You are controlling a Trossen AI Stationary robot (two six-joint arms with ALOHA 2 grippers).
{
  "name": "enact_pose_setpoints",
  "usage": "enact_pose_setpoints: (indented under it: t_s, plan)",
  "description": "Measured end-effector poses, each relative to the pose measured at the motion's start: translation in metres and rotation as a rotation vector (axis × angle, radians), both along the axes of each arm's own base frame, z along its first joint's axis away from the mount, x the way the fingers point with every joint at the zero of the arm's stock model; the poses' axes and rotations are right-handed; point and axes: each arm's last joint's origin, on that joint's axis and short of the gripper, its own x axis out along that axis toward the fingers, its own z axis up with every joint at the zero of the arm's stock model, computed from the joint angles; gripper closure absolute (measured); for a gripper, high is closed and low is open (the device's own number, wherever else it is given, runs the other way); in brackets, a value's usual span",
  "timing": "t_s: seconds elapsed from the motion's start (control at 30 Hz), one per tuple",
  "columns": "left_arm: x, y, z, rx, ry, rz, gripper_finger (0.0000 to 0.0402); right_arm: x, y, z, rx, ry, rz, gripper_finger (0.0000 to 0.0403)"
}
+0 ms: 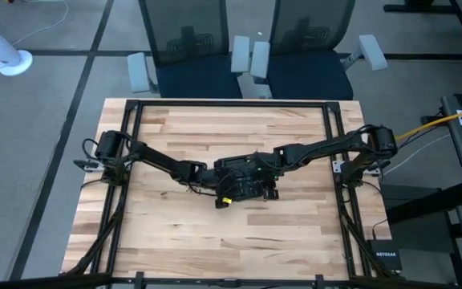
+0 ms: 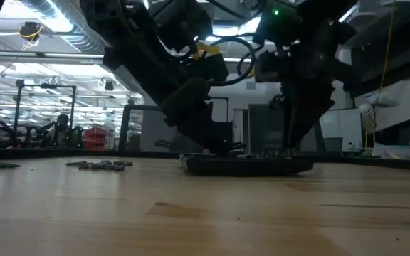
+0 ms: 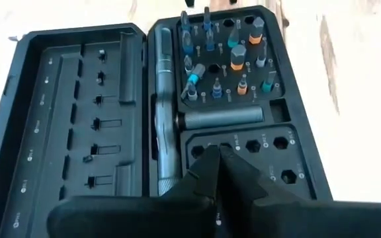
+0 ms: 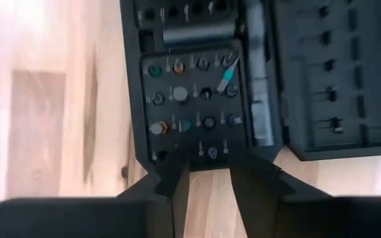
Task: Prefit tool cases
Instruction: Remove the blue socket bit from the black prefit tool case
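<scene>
One black rectangular plastic hinged tool case [image 3: 157,112] is laid open mid-bench [image 1: 175,241], well clear of all edges. Left end effector [image 3: 218,153] is closed, empty, over its slots; right end effector [image 4: 210,173] is parted, empty, at its rim.

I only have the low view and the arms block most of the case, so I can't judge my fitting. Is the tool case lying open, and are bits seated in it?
Observer: Yes, the tool case lies open flat, and coloured bits stand in one grid of slots.
Operator: Where is the left end effector?
Observer: The left end effector is shut, its tips over the row of empty hex sockets.
Operator: And the right one?
Observer: The right end effector is open, at the case's edge beside the bit grid, holding nothing.
Operator: Anything misfit?
Observer: One teal-tipped bit leans askew across the grid.
</scene>
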Motion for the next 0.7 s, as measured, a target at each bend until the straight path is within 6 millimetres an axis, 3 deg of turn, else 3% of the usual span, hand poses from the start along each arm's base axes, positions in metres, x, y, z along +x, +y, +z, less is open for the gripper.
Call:
enact_pose_setpoints:
  t_s: [0.57, 0.7]
  plan:
    - [0.000, 0.001, -0.001, 0.001, 0.003, 0.007, 0.0401, 0.007, 0.000, -0.022, -0.010, 0.055, 0.030, 0.0320]
    - [-0.001, 0.001, -0.003, 0.000, 0.013, 0.009, 0.0402, 0.007, -0.001, -0.022, -0.011, 0.058, -0.002, 0.0374]
